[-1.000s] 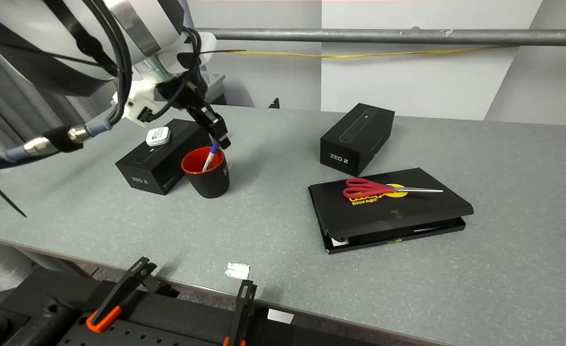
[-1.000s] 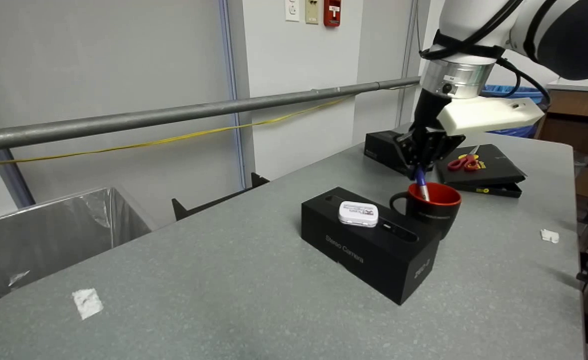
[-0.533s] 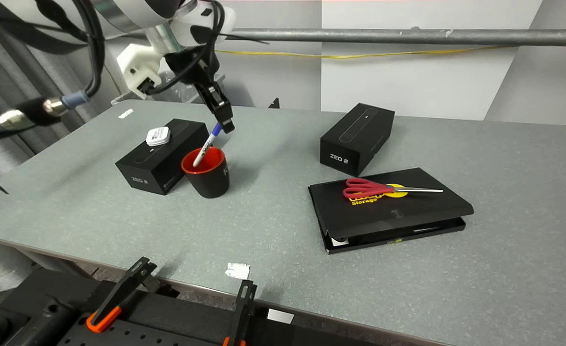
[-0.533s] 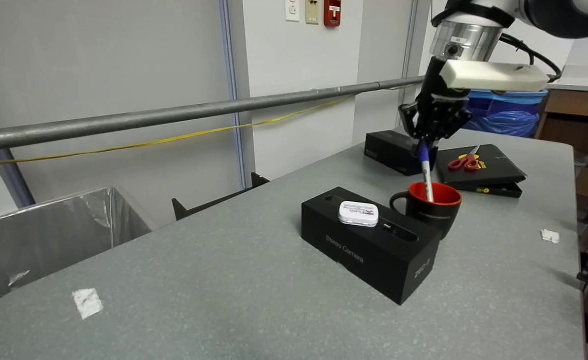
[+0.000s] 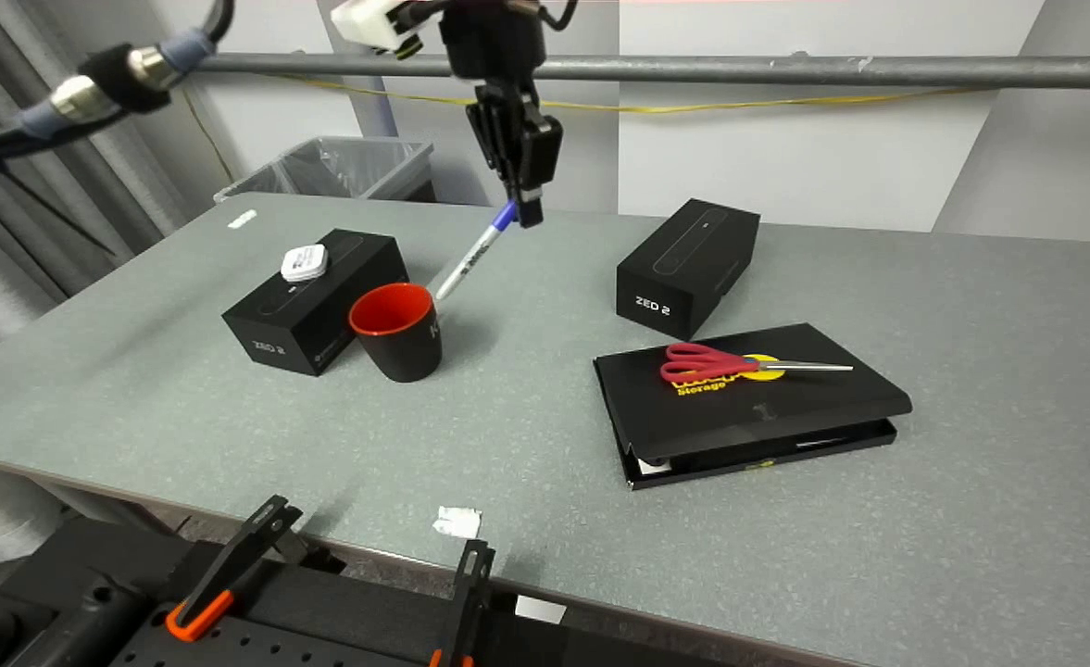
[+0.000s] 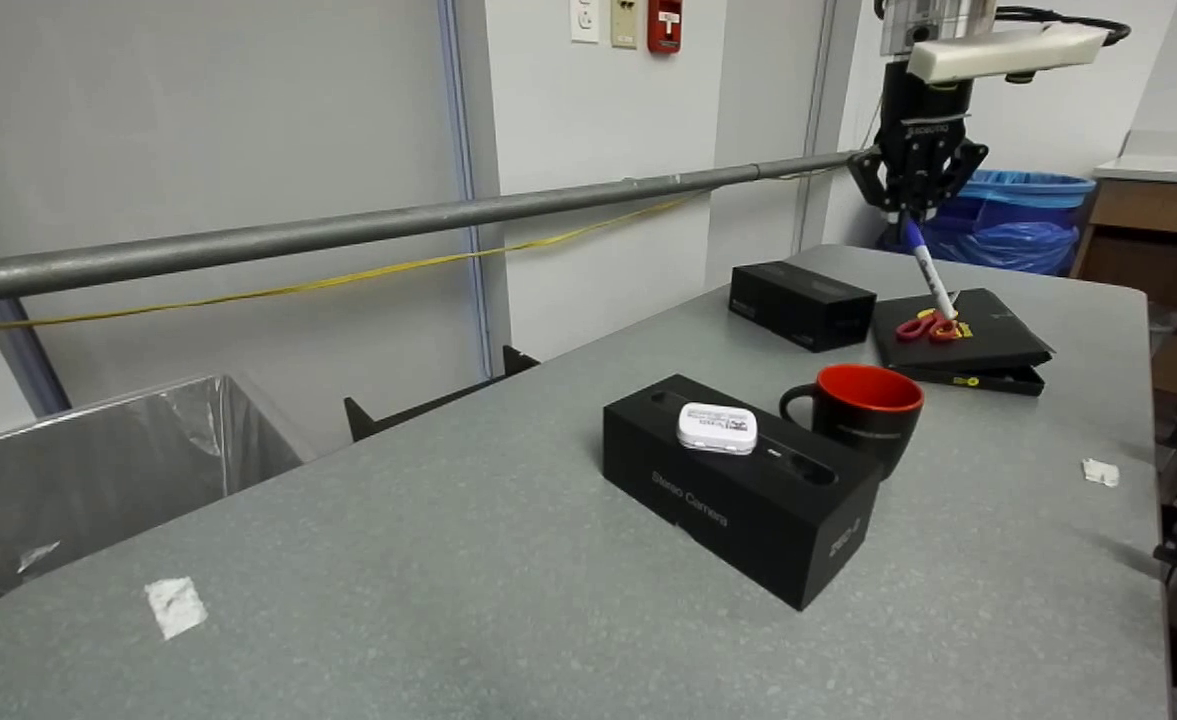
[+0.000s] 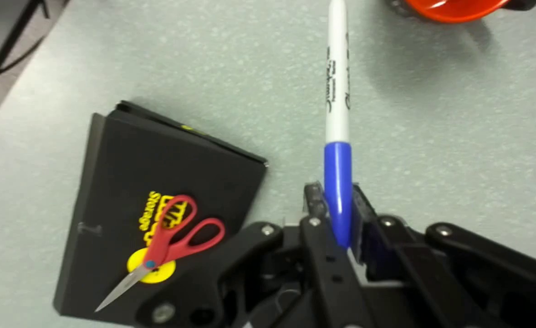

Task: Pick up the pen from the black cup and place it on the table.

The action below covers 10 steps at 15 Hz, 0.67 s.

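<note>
My gripper [image 5: 524,202] is shut on the blue cap end of the pen [image 5: 472,259] and holds it tilted in the air, white end down. In the wrist view the pen [image 7: 338,95] lies between both fingertips, its white end pointing away. In an exterior view the gripper [image 6: 910,218] and the pen [image 6: 932,275] show in front of the far part of the table. The black cup [image 5: 406,350] stands upright with its red inside bare, and shows in both exterior views [image 6: 866,428]. Only part of its red rim [image 7: 466,17] shows in the wrist view. The grey table [image 5: 526,408] lies below.
A black box [image 5: 322,306] with a small white tin [image 5: 304,263] stands beside the cup. Another black box [image 5: 688,269] stands further back. A flat black case [image 5: 767,417] bears red scissors [image 5: 711,363]. A white scrap [image 5: 458,522] lies near the front edge.
The pen has come up out of the cup in my gripper. The gripper has risen and moved away from the cup, towards the case with the scissors. The cup has stayed in place.
</note>
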Tool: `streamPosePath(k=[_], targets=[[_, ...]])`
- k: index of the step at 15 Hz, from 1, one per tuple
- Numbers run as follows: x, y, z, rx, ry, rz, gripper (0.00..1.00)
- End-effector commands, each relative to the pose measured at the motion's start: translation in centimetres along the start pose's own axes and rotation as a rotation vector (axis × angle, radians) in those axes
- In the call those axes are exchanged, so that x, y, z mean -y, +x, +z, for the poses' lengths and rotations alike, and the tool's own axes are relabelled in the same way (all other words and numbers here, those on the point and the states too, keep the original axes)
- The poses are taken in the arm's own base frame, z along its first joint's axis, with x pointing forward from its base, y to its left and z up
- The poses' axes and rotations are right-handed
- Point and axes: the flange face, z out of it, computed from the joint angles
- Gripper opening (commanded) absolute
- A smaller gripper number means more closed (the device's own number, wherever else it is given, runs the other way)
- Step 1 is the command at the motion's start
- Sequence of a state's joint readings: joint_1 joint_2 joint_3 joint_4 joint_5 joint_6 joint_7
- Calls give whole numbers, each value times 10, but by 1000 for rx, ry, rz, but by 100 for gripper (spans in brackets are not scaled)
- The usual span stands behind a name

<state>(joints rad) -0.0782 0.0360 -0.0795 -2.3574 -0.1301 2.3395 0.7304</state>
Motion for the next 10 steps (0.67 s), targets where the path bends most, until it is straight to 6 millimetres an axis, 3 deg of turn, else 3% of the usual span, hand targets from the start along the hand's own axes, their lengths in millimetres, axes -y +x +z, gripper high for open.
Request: streamPosePath(k=[1,4,7,10], targets=[[13,48,34,11,-168,-5,4],[39,59,70,-25,-227,-18,4],[71,52,103,-37,-239,-36,4],[97,45,119,-76,-231,-51,4]])
